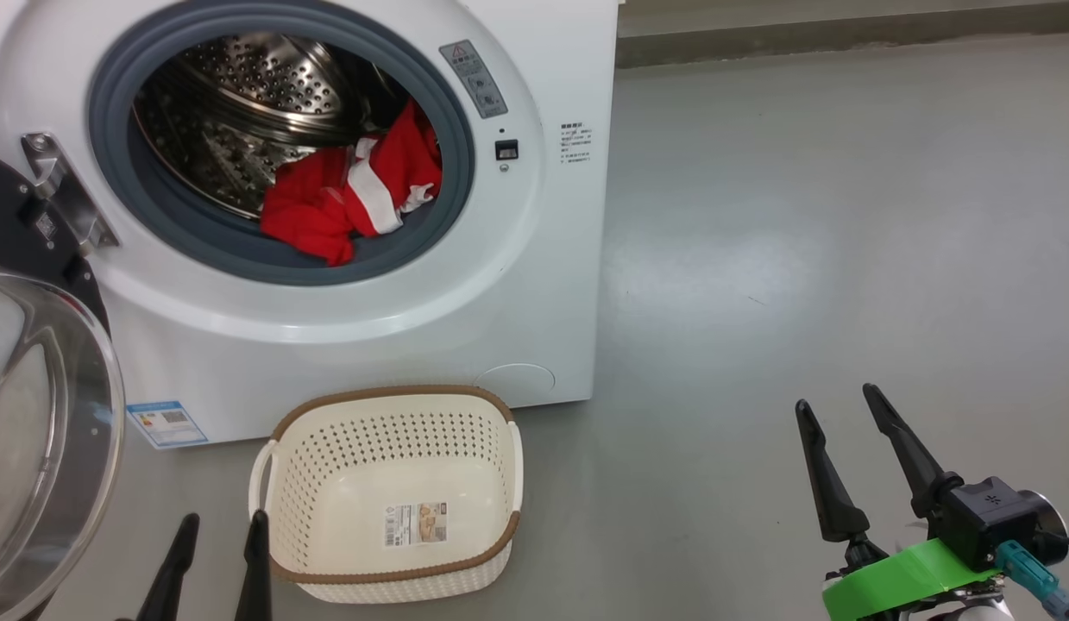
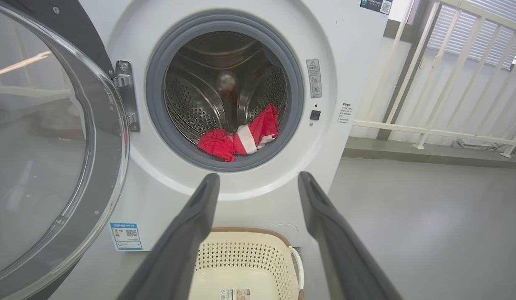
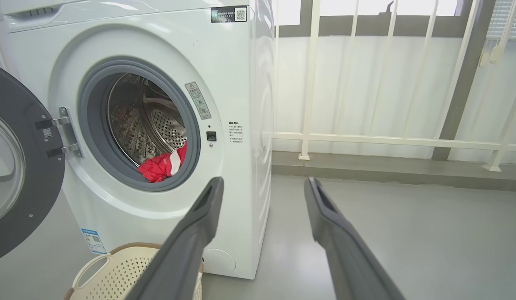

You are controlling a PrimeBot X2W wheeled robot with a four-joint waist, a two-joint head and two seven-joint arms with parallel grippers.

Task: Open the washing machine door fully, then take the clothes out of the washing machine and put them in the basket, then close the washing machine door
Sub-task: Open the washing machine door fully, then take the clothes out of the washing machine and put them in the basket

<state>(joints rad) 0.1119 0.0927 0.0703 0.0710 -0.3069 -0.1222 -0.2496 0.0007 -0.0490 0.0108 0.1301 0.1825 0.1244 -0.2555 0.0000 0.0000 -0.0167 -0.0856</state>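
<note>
At my far left the washing machine door (image 1: pixel 34 414) stands wide open on its hinge (image 1: pixel 59 185), its inner face and clear glass bowl turned toward me. My left gripper (image 1: pixel 225 517) sits low just beside it, both dark fingers pointing up toward the washing machine (image 1: pixel 517 285), spread apart and holding nothing. Just right of those fingers the basket (image 1: pixel 387 398) rests on the floor (image 1: pixel 758 259) close in front of the washer, open side up, with its long axis running across the machine's front and a sticker (image 1: pixel 416 523) on its bottom. Above it the drum mouth faces me. The clothes (image 1: pixel 344 198) lie heaped at the lower right of the opening, the red bundle stretching from the grey gasket (image 1: pixel 452 129) lip up and rightward, with a white stripe across it. Far right, well apart from the washer, my right gripper (image 1: pixel 836 398) also points up, fingers spread around nothing.
</note>
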